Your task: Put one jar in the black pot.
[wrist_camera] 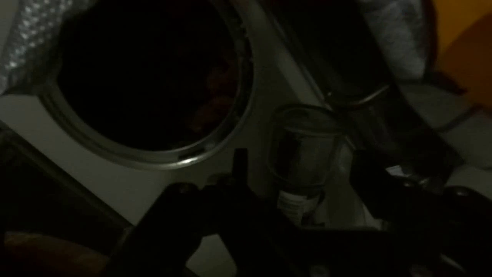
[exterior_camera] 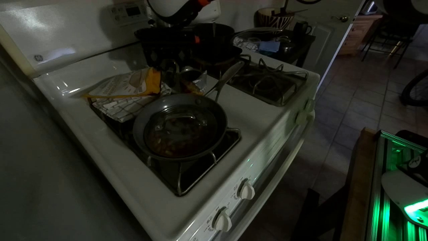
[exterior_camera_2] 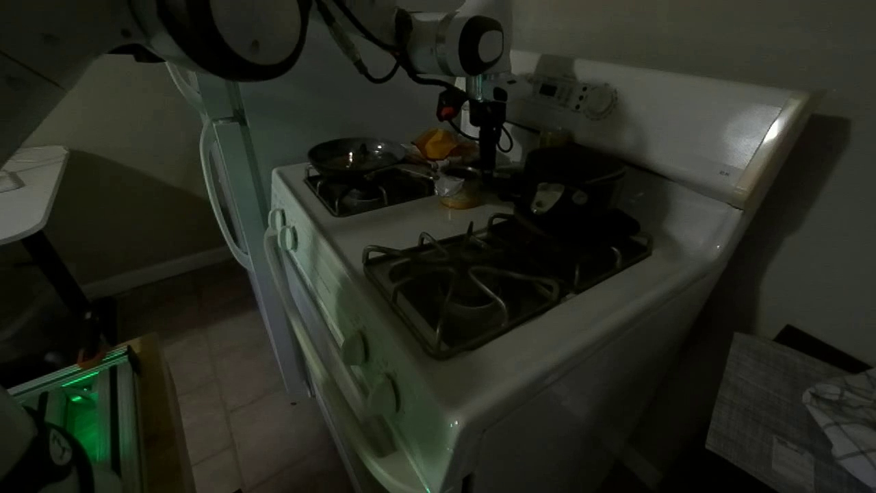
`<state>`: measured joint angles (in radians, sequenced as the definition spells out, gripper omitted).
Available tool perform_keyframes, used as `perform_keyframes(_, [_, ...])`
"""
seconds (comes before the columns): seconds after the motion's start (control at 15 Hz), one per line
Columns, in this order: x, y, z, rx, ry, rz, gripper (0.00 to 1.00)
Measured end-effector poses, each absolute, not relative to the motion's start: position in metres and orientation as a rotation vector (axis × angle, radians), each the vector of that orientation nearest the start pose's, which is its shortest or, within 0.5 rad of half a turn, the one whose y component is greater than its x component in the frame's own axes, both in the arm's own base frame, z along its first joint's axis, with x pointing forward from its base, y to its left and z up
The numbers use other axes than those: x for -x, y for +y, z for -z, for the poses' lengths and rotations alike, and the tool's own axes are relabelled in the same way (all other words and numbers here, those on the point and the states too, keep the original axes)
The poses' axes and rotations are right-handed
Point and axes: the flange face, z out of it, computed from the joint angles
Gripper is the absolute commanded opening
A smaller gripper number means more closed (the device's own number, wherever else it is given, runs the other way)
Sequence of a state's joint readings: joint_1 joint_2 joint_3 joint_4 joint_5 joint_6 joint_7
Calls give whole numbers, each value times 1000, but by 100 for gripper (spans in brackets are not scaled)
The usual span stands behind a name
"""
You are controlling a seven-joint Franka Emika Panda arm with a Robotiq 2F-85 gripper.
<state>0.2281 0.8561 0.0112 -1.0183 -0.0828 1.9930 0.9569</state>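
Dim stovetop [exterior_camera: 252, 110], round container [wrist_camera: 186, 158] beside glass jar [wrist_camera: 303, 154].

The white stovetop [exterior_camera: 247, 100] carries grates [exterior_camera_2: 489, 294], a round container [exterior_camera_2: 463, 195] and, seemingly, a jar [wrist_camera: 305, 154].

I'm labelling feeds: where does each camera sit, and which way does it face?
Exterior view: high near the frying pan, facing across the stove toward a door; parts of the arm and base show.
Exterior view: high at the stove's opposite end, facing the frying pan and refrigerator; parts of arm and base show.
Wrist view: on the arm, looking down at a glass jar; open jaws show along the bottom.
Both exterior views share frying pan, stove, arm and base.
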Motion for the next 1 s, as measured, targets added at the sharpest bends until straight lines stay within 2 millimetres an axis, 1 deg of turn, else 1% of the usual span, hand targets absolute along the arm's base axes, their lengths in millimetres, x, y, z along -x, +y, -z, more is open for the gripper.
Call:
perform_keyframes(0.13, [-766,179,-342,2937,1057,215,73])
perform_keyframes(0.2, [-767,180,-340,2937,1055,214,76])
perform_keyframes(0.27, [-767,182,-336,2939,1053,211,73])
perform_keyframes(0.33, [-768,183,-333,2941,1051,209,65])
perform_keyframes(0.4, [-768,185,-330,2943,1048,206,48])
perform_keyframes(0.47, [-768,187,-326,2946,1045,203,45])
perform_keyframes(0.53, [-768,189,-323,2948,1042,199,38])
perform_keyframes(0.6, [-768,189,-322,2949,1041,198,28])
perform_keyframes(0.8, [-770,186,-328,2941,1046,209,25])
perform_keyframes(1.0, [-772,176,-344,2908,1066,217,25])
